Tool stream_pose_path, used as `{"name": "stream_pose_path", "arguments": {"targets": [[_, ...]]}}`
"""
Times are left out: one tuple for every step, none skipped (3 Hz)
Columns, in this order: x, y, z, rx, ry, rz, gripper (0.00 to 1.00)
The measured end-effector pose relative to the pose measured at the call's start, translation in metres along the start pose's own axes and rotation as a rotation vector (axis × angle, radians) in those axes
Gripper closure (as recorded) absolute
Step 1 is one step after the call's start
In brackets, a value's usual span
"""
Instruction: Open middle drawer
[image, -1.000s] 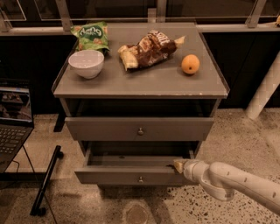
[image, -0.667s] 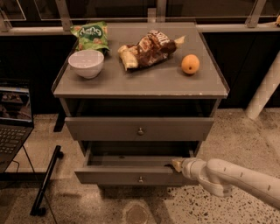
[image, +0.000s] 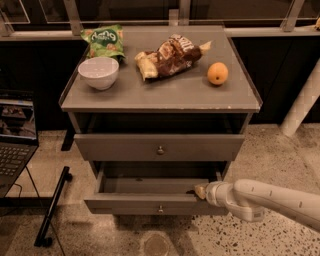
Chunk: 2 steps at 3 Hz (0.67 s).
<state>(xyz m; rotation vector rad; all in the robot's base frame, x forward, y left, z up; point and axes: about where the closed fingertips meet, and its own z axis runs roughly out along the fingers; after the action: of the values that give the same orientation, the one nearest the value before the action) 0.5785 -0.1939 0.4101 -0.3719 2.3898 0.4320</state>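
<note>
The middle drawer (image: 130, 202) of the grey cabinet is pulled out partway. Its shallow box is open to view and its small round knob (image: 160, 208) sits at the centre of the flat front. My gripper (image: 200, 191) comes in from the right on a white arm. Its tan tip is at the top edge of the drawer front, right of the knob. The drawer above (image: 115, 146) is shut, with its own knob (image: 160, 149). Anything below the pulled-out drawer is hidden.
On the cabinet top (image: 165, 95) are a white bowl (image: 99, 71), a green chip bag (image: 104, 40), a brown snack bag (image: 170, 54) and an orange (image: 217, 73). A laptop (image: 15, 135) stands at the left, a black stand leg (image: 52, 205) on the floor, and a white post (image: 302, 100) at the right.
My gripper has shifted very slightly left along the drawer's front edge. The drawer stands out slightly farther than before.
</note>
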Motion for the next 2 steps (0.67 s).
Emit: {"name": "stream_pose_path", "arguments": {"targets": [[0.000, 0.000, 0.000, 0.000, 0.000, 0.000, 1.00], [0.021, 0.000, -0.007, -0.018, 0.017, 0.026, 1.00]]}}
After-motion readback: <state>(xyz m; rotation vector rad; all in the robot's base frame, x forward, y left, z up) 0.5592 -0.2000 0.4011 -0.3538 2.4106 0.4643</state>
